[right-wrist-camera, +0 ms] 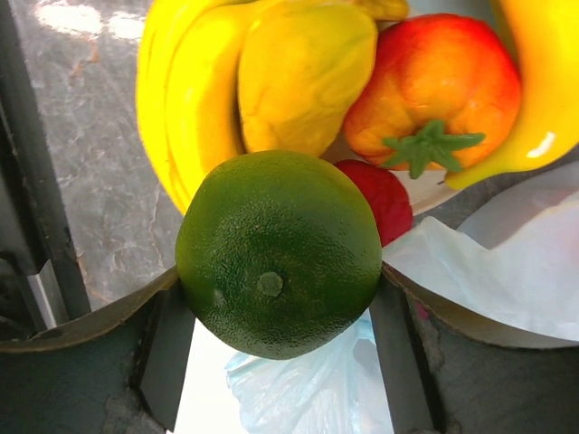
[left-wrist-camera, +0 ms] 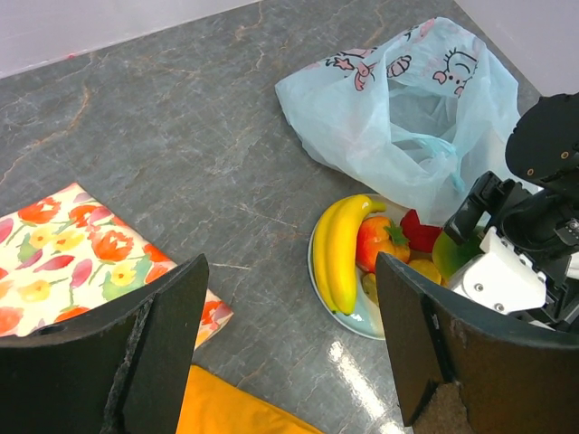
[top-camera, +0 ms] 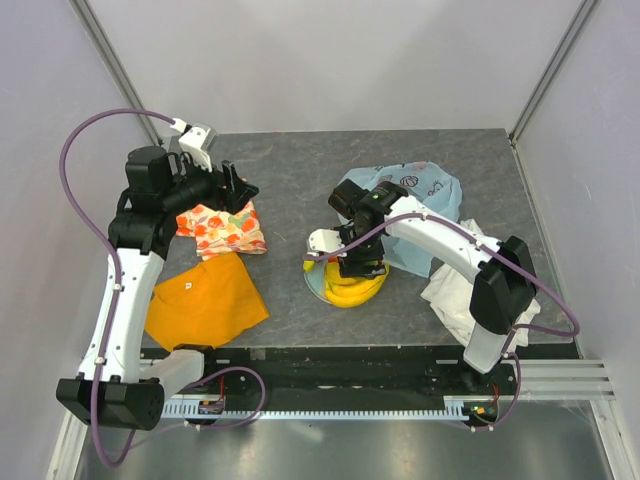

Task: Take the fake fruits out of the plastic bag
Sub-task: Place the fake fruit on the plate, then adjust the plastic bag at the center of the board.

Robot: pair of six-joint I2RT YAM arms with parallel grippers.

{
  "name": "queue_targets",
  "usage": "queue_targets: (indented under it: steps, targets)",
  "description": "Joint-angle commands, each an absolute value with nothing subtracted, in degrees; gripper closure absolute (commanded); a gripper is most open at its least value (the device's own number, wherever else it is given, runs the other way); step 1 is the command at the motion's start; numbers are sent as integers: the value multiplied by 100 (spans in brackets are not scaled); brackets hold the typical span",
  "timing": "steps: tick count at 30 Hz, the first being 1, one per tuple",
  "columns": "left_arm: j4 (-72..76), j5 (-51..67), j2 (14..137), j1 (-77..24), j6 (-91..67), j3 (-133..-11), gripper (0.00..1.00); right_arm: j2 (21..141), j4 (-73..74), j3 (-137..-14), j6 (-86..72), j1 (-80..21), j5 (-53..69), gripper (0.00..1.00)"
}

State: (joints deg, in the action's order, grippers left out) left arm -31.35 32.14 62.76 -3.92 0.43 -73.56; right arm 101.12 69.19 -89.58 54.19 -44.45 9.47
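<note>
My right gripper (right-wrist-camera: 279, 303) clasps the green lime (right-wrist-camera: 279, 249), with the plate (left-wrist-camera: 359, 325) just ahead at twelve o'clock in its wrist view and the bag (right-wrist-camera: 298, 398) at six.

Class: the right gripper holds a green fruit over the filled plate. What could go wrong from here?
1. The round green fruit, pinched only at its sides by the right gripper, might slip.
2. The plate is already crowded with bananas; dropped there, it may roll off.
3. The plastic bag lies beneath the gripper and could snag.
</note>
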Motion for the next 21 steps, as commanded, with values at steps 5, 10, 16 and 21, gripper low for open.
queue_targets:
  steps: [5,10,16,21]
  targets:
    - [-2865,3454,6433,-369,-149,-7585,19,10037,6565,-8991,5300,-4438,896,2]
    - [-2821,3559,6661,-369,-184,-7716,19,9818,6986,-9789,5054,-4220,1212,2]
    - [-2830,3858,7171,-422,-369,-8208,20,9853,7927,-11715,4904,-3227,2055,2]
    - [-2839,3964,7645,-562,-255,-8516,20,9590,7140,-11155,4300,-2376,2215,2]
